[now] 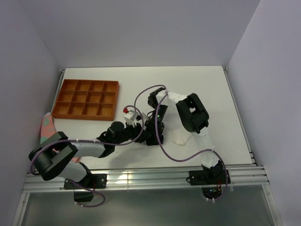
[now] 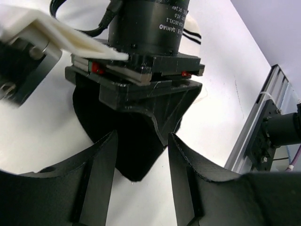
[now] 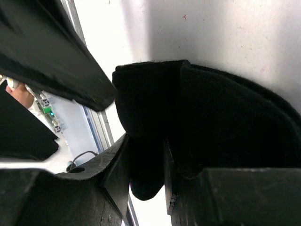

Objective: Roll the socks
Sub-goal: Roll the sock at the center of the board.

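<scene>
Reaching mid-table, our left gripper [image 2: 141, 139] holds its fingers apart around the black sock [image 3: 211, 122] tip. Our right gripper [image 3: 145, 141] is clamped on its fold, and both block our overhead view. White sock [image 1: 181, 138] just right; pink cloth [image 1: 46, 125] left, orange tray [image 1: 82, 116] far left.

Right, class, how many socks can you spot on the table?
2. The black sock lies in the middle of the table; the white sock lies just right of it, partly under the right arm. The arms may hide others.

place: lab test cell | white table [image 1: 197, 80], bare walls [image 1: 141, 28], aluminium rail [image 1: 155, 177]
</scene>
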{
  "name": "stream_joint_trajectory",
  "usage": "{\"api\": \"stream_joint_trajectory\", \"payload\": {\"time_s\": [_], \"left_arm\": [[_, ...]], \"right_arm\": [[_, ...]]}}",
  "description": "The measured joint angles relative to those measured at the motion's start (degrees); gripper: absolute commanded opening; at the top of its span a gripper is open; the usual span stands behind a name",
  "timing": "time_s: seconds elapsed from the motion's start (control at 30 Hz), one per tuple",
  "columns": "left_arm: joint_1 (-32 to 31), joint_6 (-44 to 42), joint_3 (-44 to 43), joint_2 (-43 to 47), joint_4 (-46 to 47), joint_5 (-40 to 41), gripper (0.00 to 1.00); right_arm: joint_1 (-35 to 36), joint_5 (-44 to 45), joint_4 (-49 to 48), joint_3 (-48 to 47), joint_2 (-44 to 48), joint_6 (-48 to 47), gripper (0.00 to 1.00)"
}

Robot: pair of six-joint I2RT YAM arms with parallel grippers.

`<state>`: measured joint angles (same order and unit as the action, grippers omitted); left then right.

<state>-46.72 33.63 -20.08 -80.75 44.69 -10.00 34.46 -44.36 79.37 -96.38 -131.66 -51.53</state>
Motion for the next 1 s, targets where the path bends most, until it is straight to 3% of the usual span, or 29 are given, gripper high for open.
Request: {"api": "stream_joint_trajectory", "payload": {"time_s": [0.67, 1.0], "left_arm": [[0.0, -1.4, -2.3, -14.1, 7.5, -7.3, 0.52], [0.0, 0.7, -1.7, -18.1, 13.9, -8.6, 0.39]], "right_arm": [[0.0, -0.1, 0.9, -1.0, -0.9, 1.8, 0.20], [-0.7, 0.1, 0.4, -0.4, -0.9, 4.2, 0.21]]}}
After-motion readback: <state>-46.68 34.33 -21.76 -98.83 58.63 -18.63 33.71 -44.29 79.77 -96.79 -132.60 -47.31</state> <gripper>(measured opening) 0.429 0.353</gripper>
